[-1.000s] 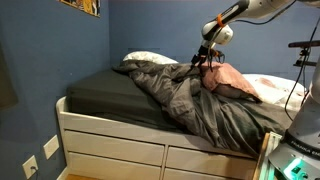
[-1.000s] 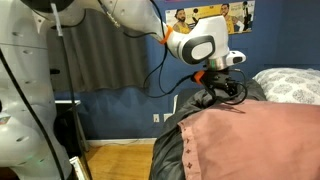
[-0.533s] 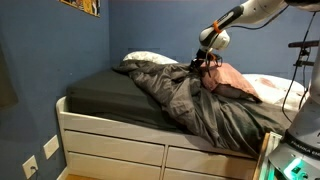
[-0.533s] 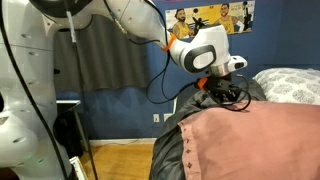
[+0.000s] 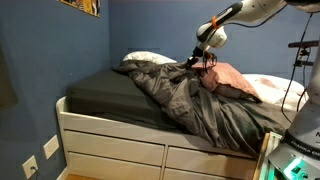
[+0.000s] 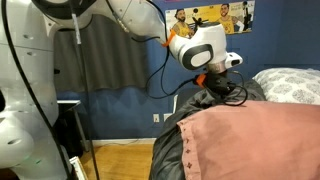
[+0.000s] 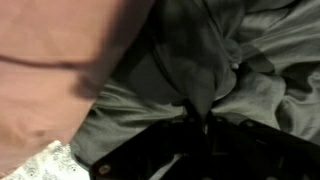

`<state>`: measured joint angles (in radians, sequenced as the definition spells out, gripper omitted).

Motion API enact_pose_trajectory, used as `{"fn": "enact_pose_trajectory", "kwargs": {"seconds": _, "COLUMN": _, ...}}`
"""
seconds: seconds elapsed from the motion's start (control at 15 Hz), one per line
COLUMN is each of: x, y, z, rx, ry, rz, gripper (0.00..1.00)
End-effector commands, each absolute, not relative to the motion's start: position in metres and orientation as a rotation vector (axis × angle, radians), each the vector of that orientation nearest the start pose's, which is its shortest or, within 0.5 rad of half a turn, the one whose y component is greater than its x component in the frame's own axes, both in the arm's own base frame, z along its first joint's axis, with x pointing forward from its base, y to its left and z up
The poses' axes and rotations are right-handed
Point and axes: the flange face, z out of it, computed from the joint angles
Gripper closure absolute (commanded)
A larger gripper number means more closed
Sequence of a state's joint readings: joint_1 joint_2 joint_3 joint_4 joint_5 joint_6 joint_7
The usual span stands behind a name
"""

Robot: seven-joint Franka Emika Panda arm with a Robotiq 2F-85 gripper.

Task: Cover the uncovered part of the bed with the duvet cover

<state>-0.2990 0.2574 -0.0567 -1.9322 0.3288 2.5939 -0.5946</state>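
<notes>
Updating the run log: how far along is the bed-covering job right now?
Done: nothing covered yet; the duvet cover lies bunched toward the pink pillow side of the bed. In hand: the gripper sits at the heap's top, and the wrist view shows a grey fold drawn up into it, so it appears grasped. Left: drag the cover across the bare charcoal sheet.

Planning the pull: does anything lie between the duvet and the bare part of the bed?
Nothing visible does: the duvet borders the bare sheet directly. The pink pillow lies on the gripper's far side.
</notes>
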Motion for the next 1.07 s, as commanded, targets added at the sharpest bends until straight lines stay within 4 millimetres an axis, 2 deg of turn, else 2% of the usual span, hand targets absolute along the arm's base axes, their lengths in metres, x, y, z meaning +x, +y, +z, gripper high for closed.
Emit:
{"fn": "enact_pose_trajectory", "kwargs": {"seconds": 0.0, "x": 0.625, "y": -0.192, "z": 0.429, "rx": -2.887, "ry": -0.157, "rz": -0.808, "gripper": 0.98}}
{"fn": "enact_pose_trajectory", "kwargs": {"seconds": 0.2, "x": 0.643, "y": -0.173, "z": 0.455, "rx": -2.749, "ry": -0.19, "rz": -0.943, "gripper": 0.98}}
{"fn": "enact_pose_trajectory", "kwargs": {"seconds": 0.27, "x": 0.631, "y": -0.184, "z": 0.435, "rx": -2.851, "ry": -0.153, "rz": -0.883, "gripper": 0.98}}
{"fn": "enact_pose_trajectory", "kwargs": {"seconds": 0.33, "x": 0.634, "y": -0.179, "z": 0.441, "rx": -2.837, "ry": -0.167, "rz": -0.897, "gripper": 0.93}}
{"fn": "enact_pose_trajectory", "kwargs": {"seconds": 0.8, "x": 0.632, "y": -0.185, "z": 0.434, "rx": -2.847, "ry": -0.15, "rz": -0.88, "gripper": 0.93}}
{"fn": "enact_pose_trajectory", "kwargs": {"seconds": 0.87, "x": 0.643, "y": -0.181, "z": 0.438, "rx": -2.822, "ry": -0.193, "rz": -0.916, "gripper": 0.98}}
{"fn": "enact_pose_trajectory", "kwargs": {"seconds": 1.0, "x": 0.681, "y": -0.157, "z": 0.457, "rx": -2.787, "ry": -0.384, "rz": -1.002, "gripper": 0.98}}
